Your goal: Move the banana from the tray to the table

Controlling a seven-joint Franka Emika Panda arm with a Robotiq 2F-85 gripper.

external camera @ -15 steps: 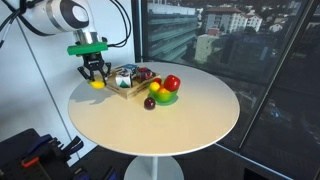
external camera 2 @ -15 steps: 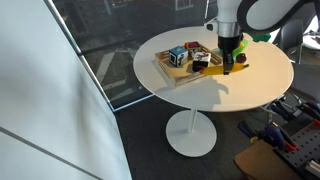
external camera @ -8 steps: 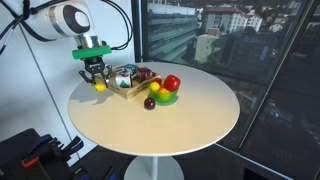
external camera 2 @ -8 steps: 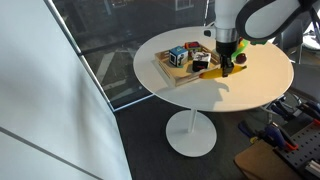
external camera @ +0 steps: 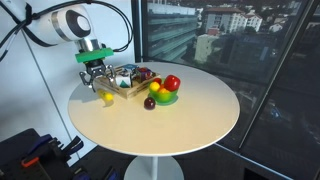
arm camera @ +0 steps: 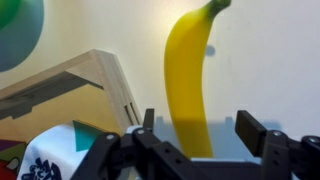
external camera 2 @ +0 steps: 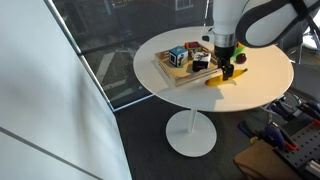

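The yellow banana (arm camera: 190, 75) lies flat on the cream round table (external camera: 180, 125), just beside the wooden tray (arm camera: 85, 85). It also shows in both exterior views, banana (external camera: 106, 97) and banana (external camera 2: 220, 80), close to the table's edge. My gripper (arm camera: 200, 128) hangs right above the banana, open, a finger on either side and clear of it. From outside, the gripper (external camera: 93, 72) stands a little above the fruit, next to the tray (external camera: 130, 88).
The tray (external camera 2: 178, 73) holds a patterned cube (external camera 2: 177, 56) and other small things. A red apple (external camera: 172, 83) sits in a green bowl (external camera: 166, 98), a dark plum (external camera: 150, 102) beside it. The table edge (external camera: 75, 105) is close to the banana.
The gripper was shut on the banana, holding it beside the tray. It has opened and come down slightly, and the banana now lies on the table.
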